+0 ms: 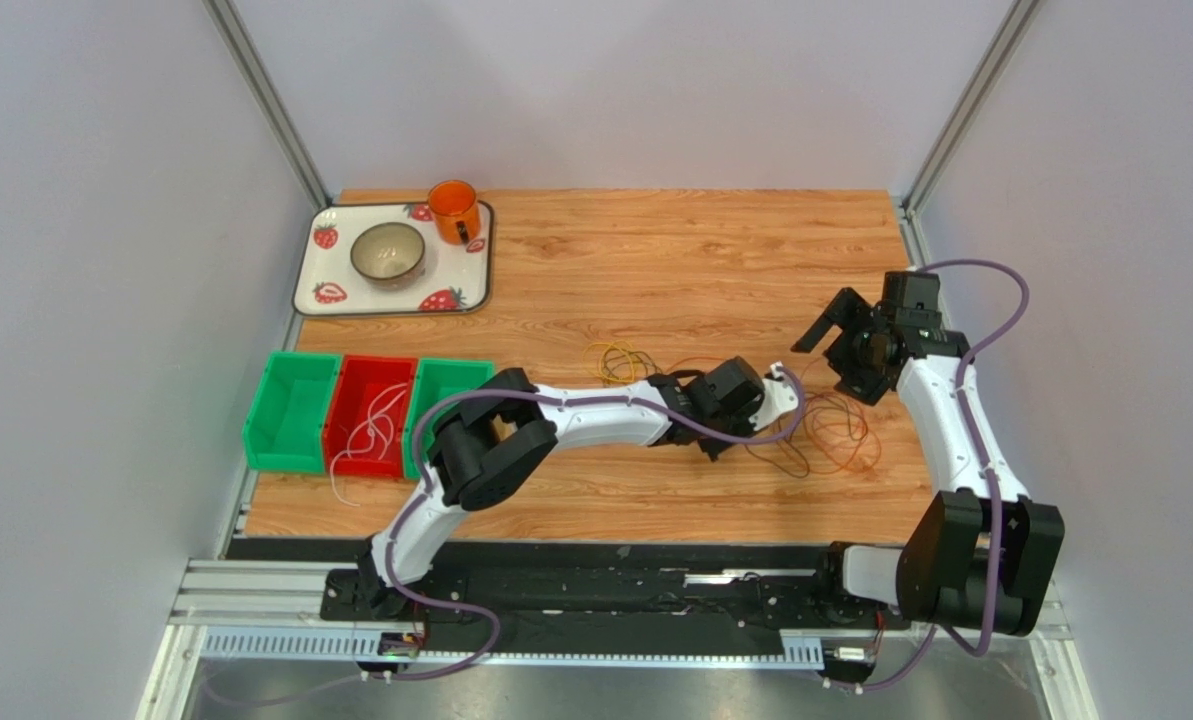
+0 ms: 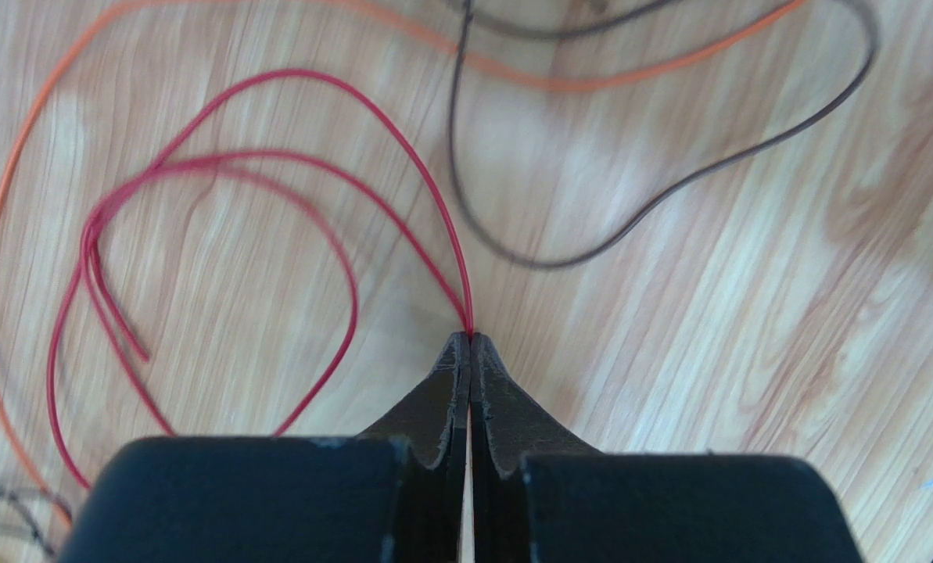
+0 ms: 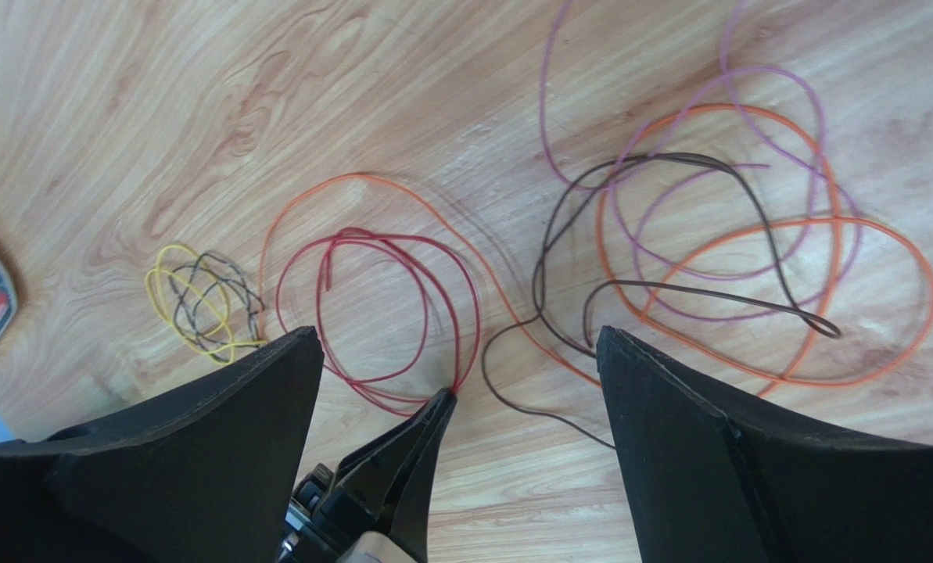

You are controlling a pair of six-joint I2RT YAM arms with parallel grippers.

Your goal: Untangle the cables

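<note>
Grasp step: your left gripper [image 2: 471, 340] was clamped shut on the red cable [image 2: 259, 164], at 9 o'clock of the orange-brown tangle [image 3: 729, 235]. Your right gripper [image 1: 850, 348] stood wide open, empty. Next, you would likely draw the red cable clear slowly.

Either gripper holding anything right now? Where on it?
Left gripper is shut on the red cable, pinching two strands at the edge of its loop, right at the jaw tips. Right gripper is open, holding nothing.

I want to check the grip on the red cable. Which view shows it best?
Left wrist: it shows the red cable pinched in the shut left gripper, close up. The right wrist view shows its whole coil; the top view barely shows it.
</note>
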